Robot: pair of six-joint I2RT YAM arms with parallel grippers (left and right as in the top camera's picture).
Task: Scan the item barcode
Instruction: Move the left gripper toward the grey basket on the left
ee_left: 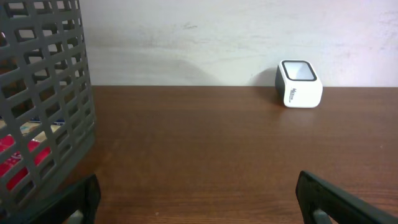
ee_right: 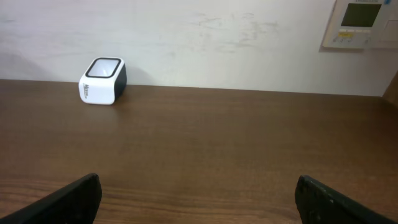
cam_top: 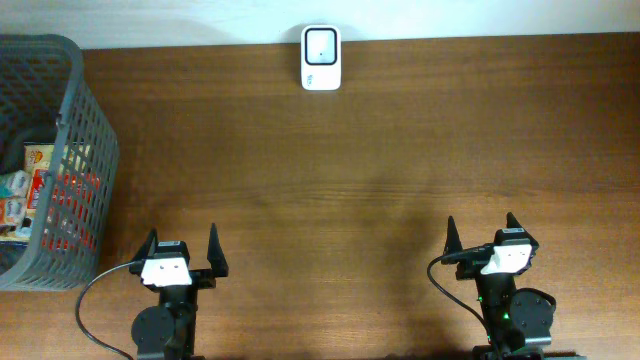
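We see the basket (cam_top: 88, 140) only in part, its left side cut off by the overhead view's edge. The packages (cam_top: 20, 190) inside it are half hidden by its wall and by that same edge (their print is too small for us to read). The small lettering on the scanner (ee_left: 298, 84) is likewise illegible to us. In each wrist view the bottom edge crops the fingers (ee_left: 326, 198) of the left gripper (cam_top: 182, 240) and of the right gripper (cam_top: 481, 228), and the wall panel (ee_right: 364, 23) runs off the top.
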